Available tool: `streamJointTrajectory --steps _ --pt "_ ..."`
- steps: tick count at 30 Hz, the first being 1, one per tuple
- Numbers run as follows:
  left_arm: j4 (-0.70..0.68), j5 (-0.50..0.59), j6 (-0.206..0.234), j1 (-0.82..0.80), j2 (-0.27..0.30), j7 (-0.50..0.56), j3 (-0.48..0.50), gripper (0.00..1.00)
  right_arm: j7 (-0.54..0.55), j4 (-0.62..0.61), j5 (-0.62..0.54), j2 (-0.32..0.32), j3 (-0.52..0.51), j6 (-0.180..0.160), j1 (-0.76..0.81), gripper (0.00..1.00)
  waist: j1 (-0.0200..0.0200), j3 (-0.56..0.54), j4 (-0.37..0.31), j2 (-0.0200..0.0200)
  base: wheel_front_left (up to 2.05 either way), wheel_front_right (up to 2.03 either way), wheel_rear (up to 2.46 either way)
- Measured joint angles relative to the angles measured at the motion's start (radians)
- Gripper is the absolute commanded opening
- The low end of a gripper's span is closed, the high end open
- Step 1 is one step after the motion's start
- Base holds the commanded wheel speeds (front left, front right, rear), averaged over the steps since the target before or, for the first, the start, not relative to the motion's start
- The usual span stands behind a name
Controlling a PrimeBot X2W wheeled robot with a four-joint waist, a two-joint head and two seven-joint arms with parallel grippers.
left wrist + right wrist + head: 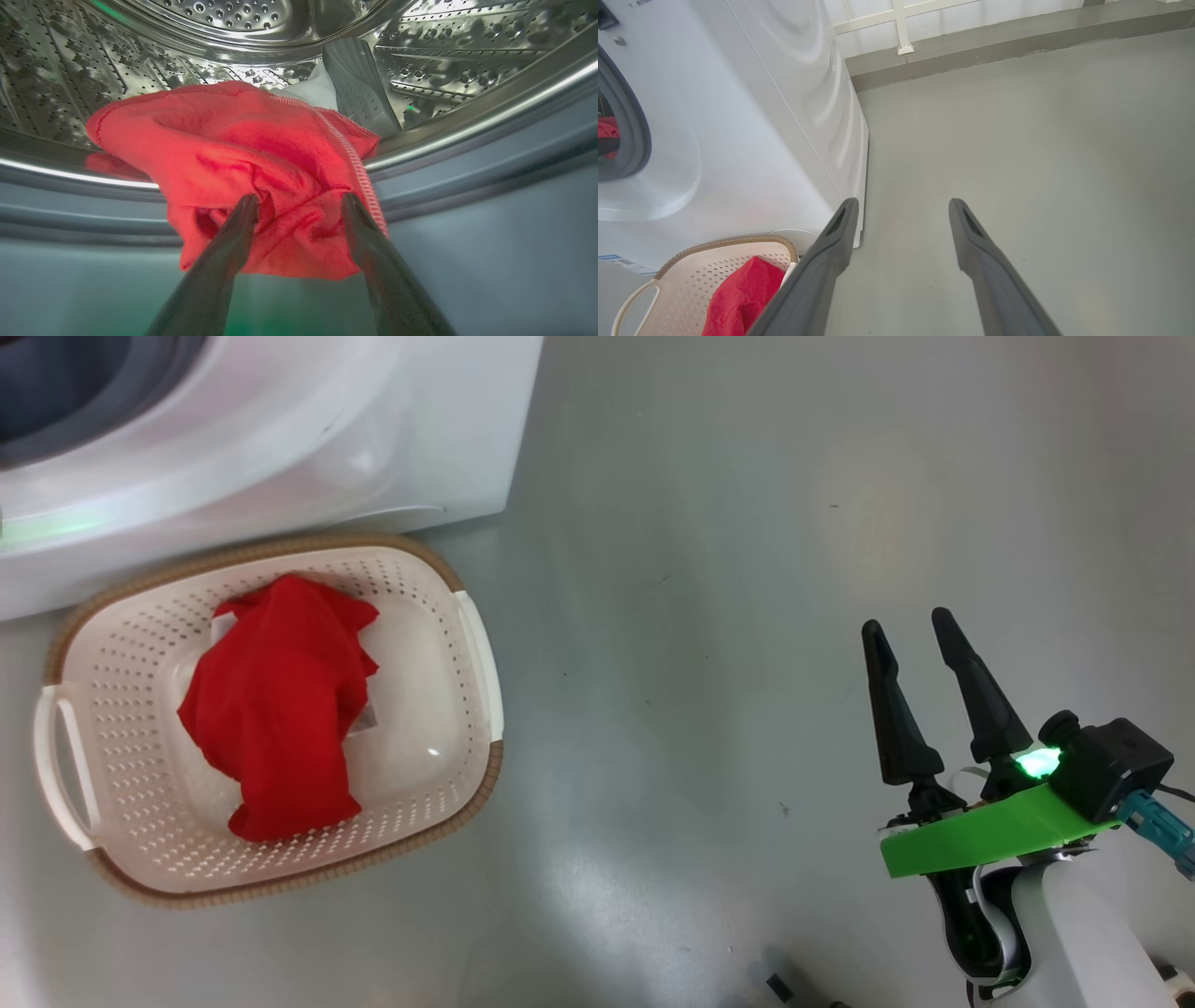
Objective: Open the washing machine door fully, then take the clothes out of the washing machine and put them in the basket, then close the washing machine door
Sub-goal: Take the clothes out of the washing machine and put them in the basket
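Your left gripper point(300, 198) straddles the clothes point(224, 140) on the drum lip point(467, 126), spread to pinch; right gripper point(907, 622) hangs released, clear of the basket point(280, 543).

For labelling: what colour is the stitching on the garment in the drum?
White stitching; best in left wrist view.

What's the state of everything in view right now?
washing machine, opening uncovered
drum garment, draped over drum lip
basket, upright on floor, holding one red garment
left gripper, open, fingers astride drum garment
right gripper, open, empty, over the floor
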Motion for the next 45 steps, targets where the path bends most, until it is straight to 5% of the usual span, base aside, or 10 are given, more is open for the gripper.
streamJointTrajectory --steps 2,6,21,28,35,45 --pt "0.001 0.000 0.000 0.000 0.001 0.002 -0.001 0.45 0.000 0.000 0.002 0.000 0.000 0.000 0.000 1.00 0.0000 0.002 -0.003 0.0000 0.00 0.00 0.00" --pt "0.006 0.001 -0.002 0.000 0.012 0.006 -0.013 0.00 0.000 -0.001 0.002 0.000 0.000 0.000 0.000 1.00 0.0000 -0.001 -0.007 0.0000 0.00 0.00 0.00" --pt "-0.052 -0.079 -0.064 0.051 -0.024 -0.171 0.024 0.00 0.000 0.003 -0.011 0.000 -0.019 0.000 0.004 1.00 0.0000 -0.054 0.024 -0.0001 0.00 0.00 0.00" --pt "-0.475 -0.092 -0.063 0.288 -0.043 -0.173 0.128 0.00 0.000 0.004 -0.025 -0.001 -0.042 0.000 0.016 1.00 0.0000 -0.088 0.057 0.0000 0.00 0.00 0.00" --pt "-0.817 -0.088 -0.091 0.510 -0.144 -0.174 0.278 0.00 0.000 0.002 -0.056 -0.001 -0.074 0.000 0.031 1.00 0.0000 -0.115 0.103 0.0000 0.00 0.00 0.00" --pt "-1.101 -0.068 -0.116 0.673 -0.228 -0.179 0.349 0.00 0.000 0.002 -0.060 -0.001 -0.091 0.000 0.042 1.00 0.0000 -0.131 0.146 0.0000 0.00 0.00 0.00"
